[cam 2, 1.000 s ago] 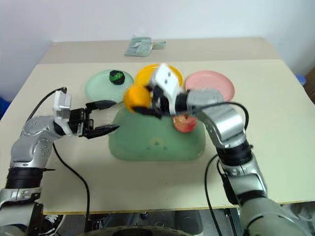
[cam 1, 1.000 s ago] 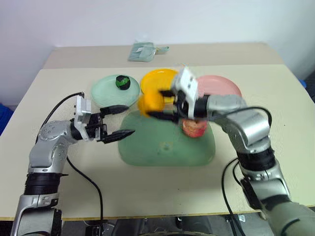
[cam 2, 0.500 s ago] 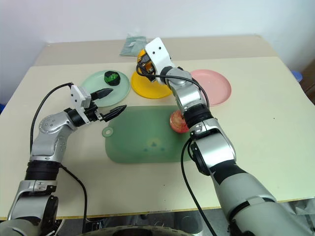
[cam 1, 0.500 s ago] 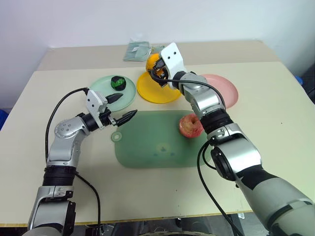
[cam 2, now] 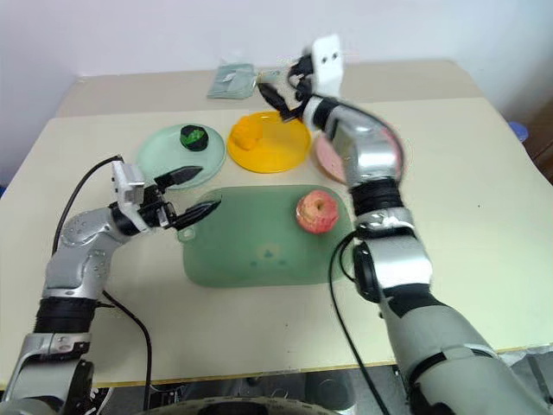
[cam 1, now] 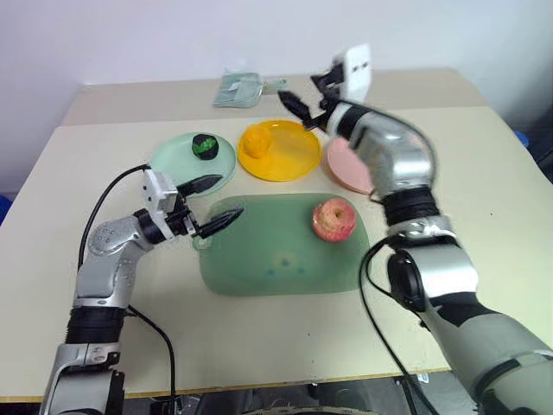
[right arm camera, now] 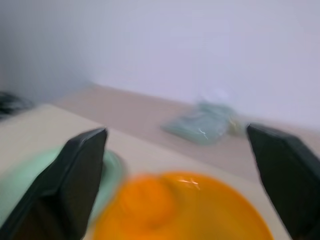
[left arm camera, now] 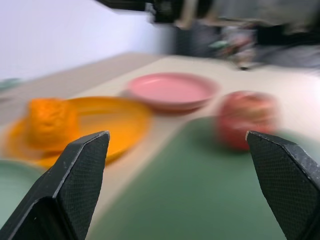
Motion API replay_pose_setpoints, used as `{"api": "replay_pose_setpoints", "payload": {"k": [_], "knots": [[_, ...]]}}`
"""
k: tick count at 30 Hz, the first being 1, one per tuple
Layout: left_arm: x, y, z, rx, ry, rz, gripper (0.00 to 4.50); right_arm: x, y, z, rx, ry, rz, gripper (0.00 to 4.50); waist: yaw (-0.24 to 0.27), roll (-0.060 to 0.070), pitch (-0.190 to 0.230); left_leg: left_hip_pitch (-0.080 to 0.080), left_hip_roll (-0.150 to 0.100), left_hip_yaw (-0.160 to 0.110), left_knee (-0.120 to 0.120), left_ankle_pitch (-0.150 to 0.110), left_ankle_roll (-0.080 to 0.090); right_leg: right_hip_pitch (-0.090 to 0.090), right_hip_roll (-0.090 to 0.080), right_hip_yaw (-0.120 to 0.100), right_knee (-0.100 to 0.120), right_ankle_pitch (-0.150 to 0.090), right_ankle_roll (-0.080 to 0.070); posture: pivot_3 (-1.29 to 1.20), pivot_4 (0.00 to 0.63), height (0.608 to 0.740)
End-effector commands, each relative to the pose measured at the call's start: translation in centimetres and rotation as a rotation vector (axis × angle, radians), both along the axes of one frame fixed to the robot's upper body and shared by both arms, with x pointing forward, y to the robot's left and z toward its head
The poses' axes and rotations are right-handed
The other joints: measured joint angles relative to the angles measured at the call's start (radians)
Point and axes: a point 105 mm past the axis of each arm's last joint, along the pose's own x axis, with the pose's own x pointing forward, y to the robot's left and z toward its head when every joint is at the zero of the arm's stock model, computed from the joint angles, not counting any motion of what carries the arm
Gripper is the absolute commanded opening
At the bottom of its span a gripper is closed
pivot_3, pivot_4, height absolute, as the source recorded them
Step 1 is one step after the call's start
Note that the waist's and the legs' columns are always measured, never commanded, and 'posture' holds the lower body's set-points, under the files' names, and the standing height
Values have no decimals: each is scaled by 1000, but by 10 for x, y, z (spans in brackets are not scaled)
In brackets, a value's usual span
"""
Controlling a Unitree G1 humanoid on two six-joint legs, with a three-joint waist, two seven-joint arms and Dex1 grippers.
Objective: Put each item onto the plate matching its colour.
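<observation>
Landmark = the cutting board [cam 1: 281,246], mid-surface. Behind it, three plates in a row: green plate [cam 1: 177,164] off the board's far-left corner, yellow plate [cam 1: 289,156] behind its middle, pink plate [cam 1: 346,164] off the far-right corner, partly hidden by the right arm. Dark vegetable [cam 1: 205,145] sits on the green plate, orange [cam 1: 253,143] sits on the yellow plate near its left rim, so two of three look sorted by colour. Apple [cam 1: 333,219] lies on the board's far-right part, apart from the pink plate, so that one is prob. what's left. Right hand [cam 1: 304,97] hangs in the air beyond the yellow plate, well above and behind the board, fingers spread wide w/ nothing between them; right wrist view looks down on the orange [right arm camera: 150,202] lying free on the yellow plate [right arm camera: 225,215], which fits a hand that's let go and is clear of it. Left hand [cam 1: 212,207] sits low at the board's left edge, fingers [left arm camera: 75,185] wide apart and empty, pointed across the board; its wrist view has the apple [left arm camera: 247,120] and pink plate [left arm camera: 172,90] ahead, i.e. lined up along the board but not near the apple. Judgement: the apple lies nearer the right arm's side, and it needs a grasp wide enough for a round fruit; it could roll on the smooth board if nudged off-centre. A small grey-green packet [cam 1: 238,89] lies on the far surface, no part in the job.
</observation>
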Motion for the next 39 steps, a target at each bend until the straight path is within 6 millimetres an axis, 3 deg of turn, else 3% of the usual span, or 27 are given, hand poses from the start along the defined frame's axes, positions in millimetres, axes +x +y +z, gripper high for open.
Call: {"api": "replay_pose_setpoints", "payload": {"k": [1,4,7,11,21,25,27,30,34,39], "knots": [[-22,-1,18,-19,-7,-156,4500,-51,-6,-17,-186,54,191,4473,9,0,0,0,0,0,0,0,0,1,0,0,-1,0,0,0,150,740],[-25,0,8,61,34,-196,4500,-88,-30,-42,-341,114,254,4473,18,1,0,0,0,1,1,-3,6,1,0,0,-3,0,0,0,150,740],[-22,-2,-2,104,34,-202,4500,-103,-47,-62,-443,160,225,4473,18,2,0,0,0,1,1,-3,5,1,0,0,-2,0,0,0,150,740],[-20,-10,-2,90,21,-213,4500,-104,-58,-80,-470,197,171,4473,22,2,0,3,1,2,1,-3,5,4,0,1,-3,0,-1,0,150,740],[-17,-16,2,108,5,-231,4500,-87,-70,-121,-581,230,62,4473,24,2,0,3,0,2,1,-3,5,4,-1,1,-3,0,-1,0,150,740],[-18,-18,3,106,2,-226,4500,-95,-70,-135,-584,304,114,4473,25,1,0,3,0,2,1,-3,5,5,-1,0,-4,0,-1,0,150,740],[-18,-18,3,108,-5,-217,4500,-92,-70,-133,-567,302,100,3941,26,2,0,3,0,2,1,-3,5,5,-1,0,-4,0,0,0,150,740],[-15,-17,5,101,-21,-193,4500,-85,-67,-114,-488,269,81,2872,25,1,0,4,0,1,1,-3,5,6,-1,0,-4,0,0,0,150,740],[-10,-19,8,91,-52,-165,4500,-70,-71,-105,-474,218,9,2872,25,1,0,4,1,1,1,-3,5,6,-1,0,-4,0,0,0,150,740],[3,-22,15,57,-70,-95,4500,-45,-83,-77,-344,160,-134,2872,26,1,0,4,0,1,1,-3,5,6,-1,0,-4,0,0,0,150,740]]}}
